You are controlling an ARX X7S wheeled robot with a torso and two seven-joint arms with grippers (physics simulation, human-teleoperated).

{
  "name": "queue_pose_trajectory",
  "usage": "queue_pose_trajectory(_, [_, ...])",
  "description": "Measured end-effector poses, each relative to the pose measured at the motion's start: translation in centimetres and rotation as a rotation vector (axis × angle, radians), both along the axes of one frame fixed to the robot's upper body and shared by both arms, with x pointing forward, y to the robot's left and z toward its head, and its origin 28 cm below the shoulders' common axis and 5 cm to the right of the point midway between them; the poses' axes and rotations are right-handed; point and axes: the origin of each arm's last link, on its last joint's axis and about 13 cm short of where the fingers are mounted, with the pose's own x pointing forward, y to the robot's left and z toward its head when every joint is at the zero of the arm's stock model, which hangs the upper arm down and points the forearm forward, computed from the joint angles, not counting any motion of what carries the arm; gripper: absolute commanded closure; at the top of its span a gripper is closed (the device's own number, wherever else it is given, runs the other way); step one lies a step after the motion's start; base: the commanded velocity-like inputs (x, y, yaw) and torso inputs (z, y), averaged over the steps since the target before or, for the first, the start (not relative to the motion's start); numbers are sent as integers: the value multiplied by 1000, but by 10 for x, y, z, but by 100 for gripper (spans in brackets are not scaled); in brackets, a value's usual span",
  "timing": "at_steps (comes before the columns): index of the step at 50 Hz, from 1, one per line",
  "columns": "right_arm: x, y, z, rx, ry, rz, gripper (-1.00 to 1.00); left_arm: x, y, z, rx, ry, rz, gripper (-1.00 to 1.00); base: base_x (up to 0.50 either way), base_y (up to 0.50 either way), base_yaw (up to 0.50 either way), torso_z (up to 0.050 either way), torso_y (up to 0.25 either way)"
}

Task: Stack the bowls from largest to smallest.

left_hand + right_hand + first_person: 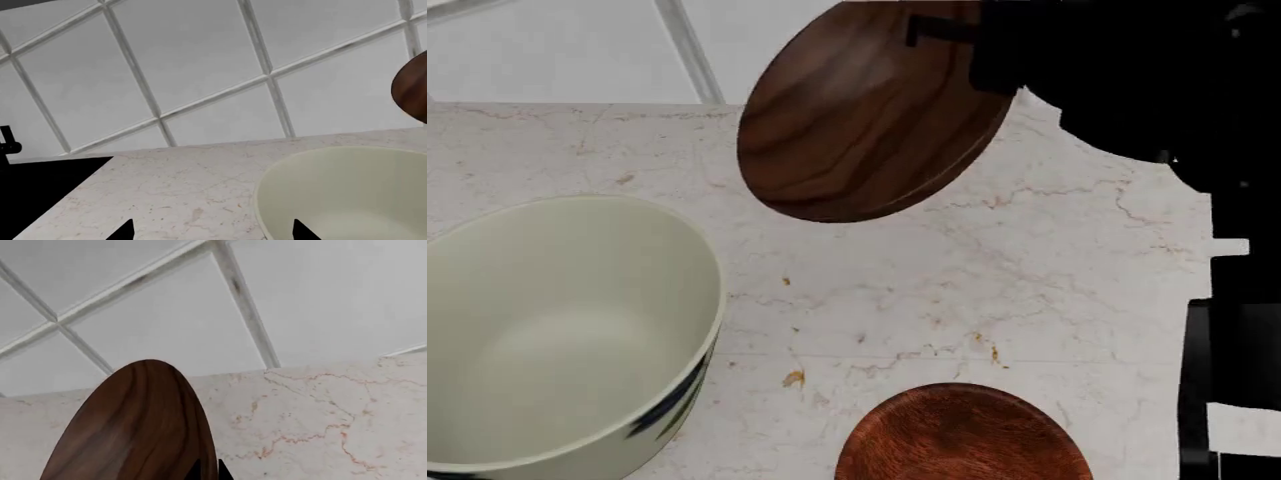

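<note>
The cream bowl (554, 330) with blue leaf marks stands on the marble counter at the left; its rim also shows in the left wrist view (347, 190). The dark-brown striped wood bowl (861, 105) hangs tilted in the air above the counter, to the right of the cream bowl. My right gripper (207, 471) is shut on its rim (133, 430), one finger on each side. The reddish-brown wood bowl (961, 435) sits at the near edge. My left gripper (213, 231) is open and empty, its fingertips straddling the counter and the cream bowl's rim.
A white tiled wall (547, 50) runs behind the marble counter (961, 290). A black sink (40, 190) with a dark tap lies beside the cream bowl in the left wrist view. My dark right arm (1148, 90) fills the upper right.
</note>
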Motion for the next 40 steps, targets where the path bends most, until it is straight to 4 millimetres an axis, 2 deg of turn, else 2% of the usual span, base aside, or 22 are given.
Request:
queue_pose_trajectory(7, [-20, 18, 25, 50, -71, 81, 100, -2, 2, 1, -4, -5, 10, -100, 0, 0, 0, 0, 0])
queue_pose_trajectory(13, [-32, 37, 29, 82, -100, 164, 100, -5, 5, 4, -9, -13, 20, -100, 0, 0, 0, 0, 0])
queue_pose_trajectory(25, [-46, 78, 12, 140, -84, 306, 100, -14, 9, 11, -19, -42, 42, -100, 0, 0, 0, 0, 0])
queue_pose_trajectory(40, [-60, 116, -30, 185, 7, 429, 100, -17, 12, 14, -25, -54, 49, -100, 0, 0, 0, 0, 0])
